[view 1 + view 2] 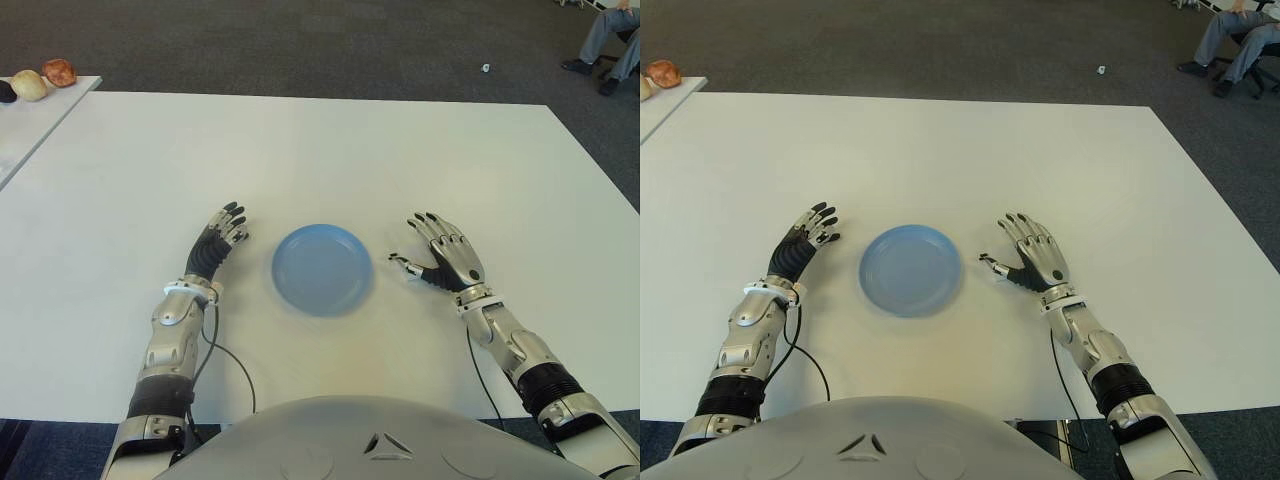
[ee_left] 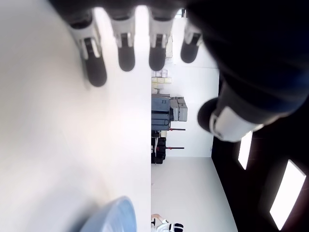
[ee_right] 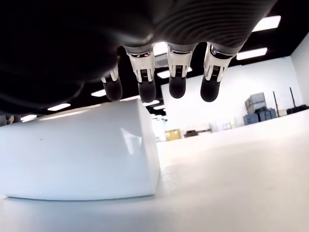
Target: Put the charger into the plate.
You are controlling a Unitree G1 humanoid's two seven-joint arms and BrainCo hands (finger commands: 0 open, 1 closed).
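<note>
So the charger [image 3: 82, 154] only really shows up in the right wrist view: a white block with rounded edges lying on the table [image 1: 300, 150] right under the right hand [image 1: 447, 262]. From the head cameras you can't make it out at all, since it's white on white and the hand is over it. The fingers [image 3: 177, 79] hang straight out above the block, loose, not wrapped around it.

In the eye views that hand sits palm down just to the right of the blue plate [image 1: 322, 268], which has nothing in it. The left hand [image 1: 218, 240] shows on the plate's other side, fingers stretched out and holding nothing. Its wrist view confirms that and catches a bit of the plate's rim.

Off at the far left there's a second table [image 1: 20, 120] with a few roundish items [image 1: 45, 78], and a person's legs [image 1: 610, 40] at the far right.
</note>
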